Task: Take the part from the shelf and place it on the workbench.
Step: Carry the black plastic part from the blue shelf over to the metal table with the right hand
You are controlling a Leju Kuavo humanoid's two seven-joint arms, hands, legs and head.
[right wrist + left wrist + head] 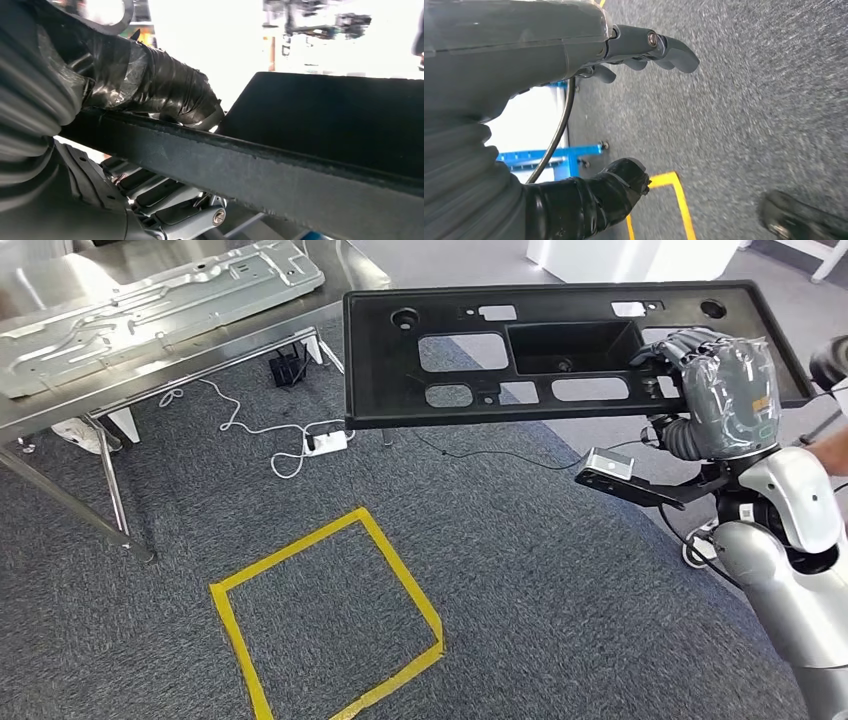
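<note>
A long black plastic panel [560, 350] with several cut-outs hangs level above the carpet, and my right hand [715, 390] grips its right end. In the right wrist view the panel's edge [280, 175] runs between my taped thumb [155, 85] and the fingers [170, 205] under it. The steel workbench [60, 405] stands at the upper left, its right end reaching behind the panel's left end. My left hand [644, 50] hangs over the carpet with its fingers spread and nothing in it.
A stamped metal sheet [150, 305] lies on the workbench. A yellow tape square [325, 615] marks the carpet in front of me. A white power strip and cables [325, 443] lie on the floor under the bench's right end. A blue frame [554, 155] stands behind my left side.
</note>
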